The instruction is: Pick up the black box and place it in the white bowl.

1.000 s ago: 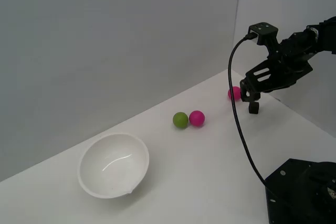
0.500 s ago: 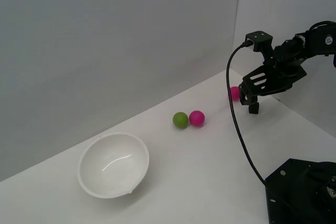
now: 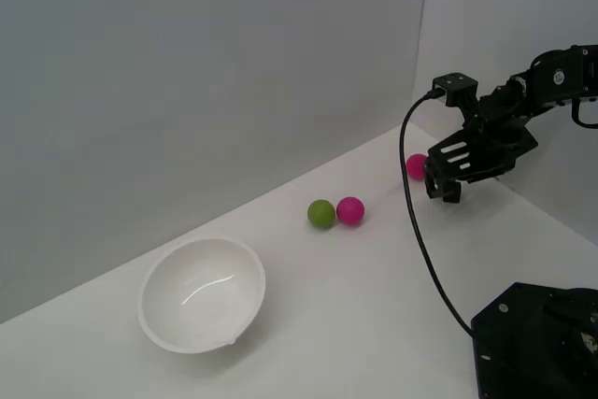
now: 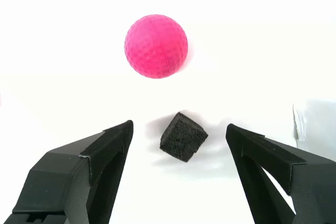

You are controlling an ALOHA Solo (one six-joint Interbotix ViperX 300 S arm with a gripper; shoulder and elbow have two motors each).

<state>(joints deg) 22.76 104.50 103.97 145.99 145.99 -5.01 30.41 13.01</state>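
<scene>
Black box [image 4: 182,136] is sitting on the white tabletop [image 4: 63,103] between the spread fingers of the hand [image 4: 180,140], untouched, just beside a pink golf ball [image 4: 156,46]. White bowl [image 3: 203,293] is lying well apart.

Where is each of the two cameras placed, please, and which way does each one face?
Exterior view: off the arm, raised, looking down across the white table at the bowl, three balls and the arm with its base.
Wrist view: on the wrist, looking past both open fingers at the black box lying between them, untouched.
Shared: the gripper, and the pink ball just beyond the box, which is the one nearest the gripper.
</scene>
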